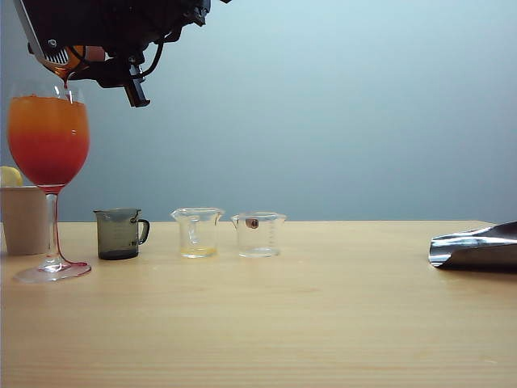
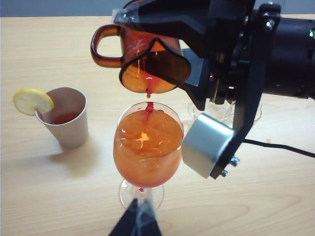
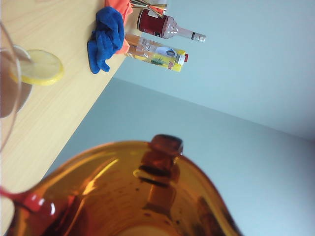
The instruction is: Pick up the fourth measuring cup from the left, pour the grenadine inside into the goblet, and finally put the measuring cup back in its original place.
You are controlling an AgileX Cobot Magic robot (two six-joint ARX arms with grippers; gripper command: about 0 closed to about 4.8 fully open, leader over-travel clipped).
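Overhead, amber cup (image 2: 147,64) tipped, grenadine (image 2: 148,92) streaming, goblet (image 2: 147,145) orange-red

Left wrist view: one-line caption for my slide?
Right tool tips the amber measuring cup, streaming red grenadine into the orange-filled goblet.

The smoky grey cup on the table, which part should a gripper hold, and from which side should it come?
Probably across the body of the smoky grey cup, coming from above. It stands upright with an open rim, its handle points toward the clear cup, and the goblet crowds its other side.
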